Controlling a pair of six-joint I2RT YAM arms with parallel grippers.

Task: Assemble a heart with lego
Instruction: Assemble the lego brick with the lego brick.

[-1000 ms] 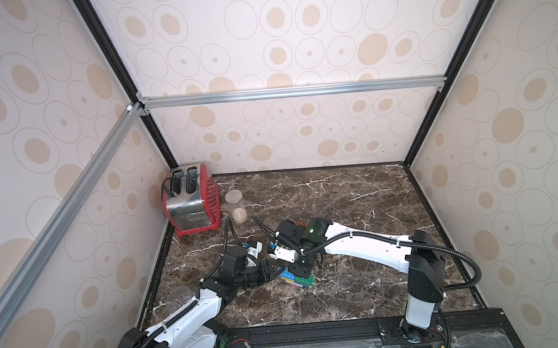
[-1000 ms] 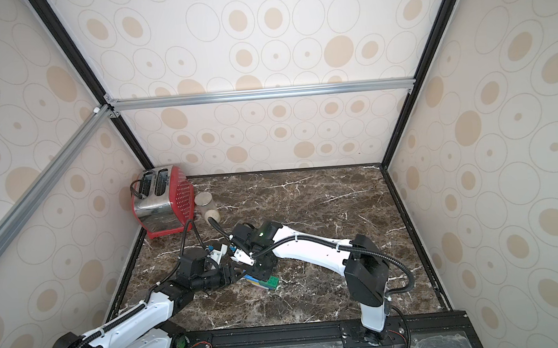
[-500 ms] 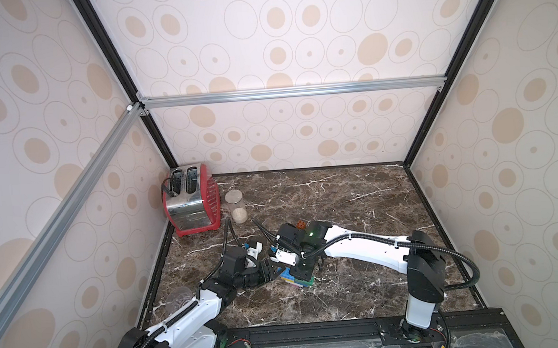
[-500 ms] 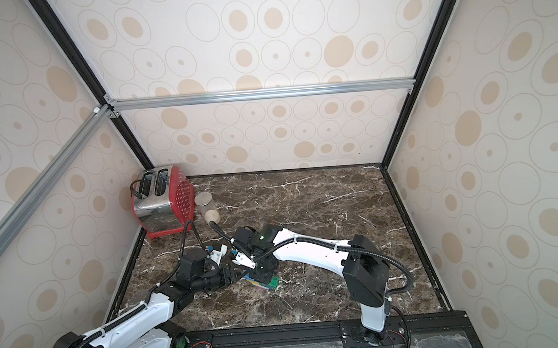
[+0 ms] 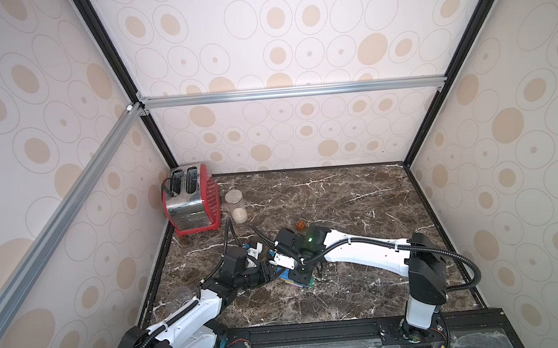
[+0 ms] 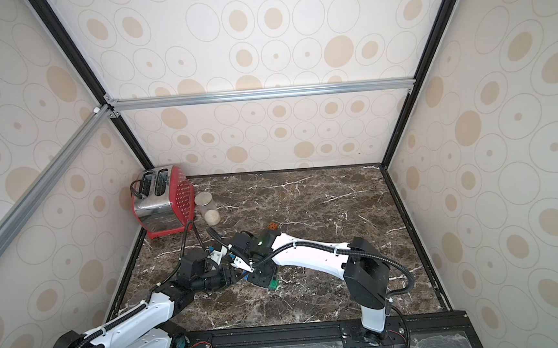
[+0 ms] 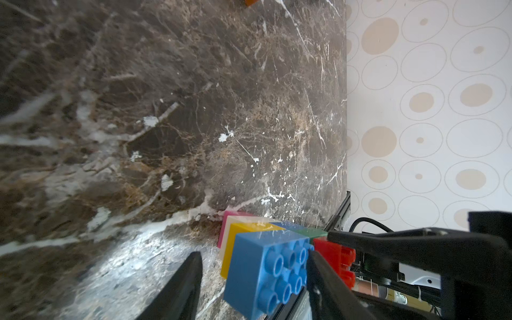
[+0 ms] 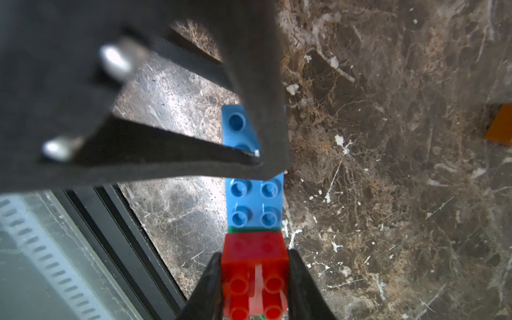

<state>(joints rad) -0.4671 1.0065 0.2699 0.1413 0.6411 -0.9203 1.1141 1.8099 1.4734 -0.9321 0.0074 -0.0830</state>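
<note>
- Right jaws are clamped hard on the red brick [image 8: 254, 249], from above. It sits at one end of the heart [image 8: 254, 221], over a sliver of green brick [image 8: 253, 229].
- Left jaws lie level and side-on, partly apart around the end blue brick [image 7: 266, 271]. One jaw touches its side, while a strip of counter [image 7: 194, 110] shows between the other jaw and the brick, so they bracket it rather than pinch it.
- Between the two pairs of jaws sits a second blue brick [image 8: 255, 202]. Under that row, on the side away from the right jaws, a yellow layer [image 7: 230, 257] and a pink layer [image 7: 235, 214] step down to the counter.
- The step in hand is probably seating the red brick. The heart seems to stand on its small pink foot, so an off-centre push, or a lift before the right jaws let go, could tip it or pop a joint. The left jaws, loose on one side, would give little bracing.
- One orange brick [image 5: 301, 226] lies loose beyond the right jaws, apart from the heart and not yet joined. It is close beside the right arm [image 5: 360, 253], and a careless swing could knock it away.
- Well apart from both pairs of jaws, a glass jar [image 5: 236, 206] is just beside the toaster [image 5: 190, 201]. Pale stuff fills its bottom; what kind I cannot tell. Nothing shows above the toaster's two slots.
</note>
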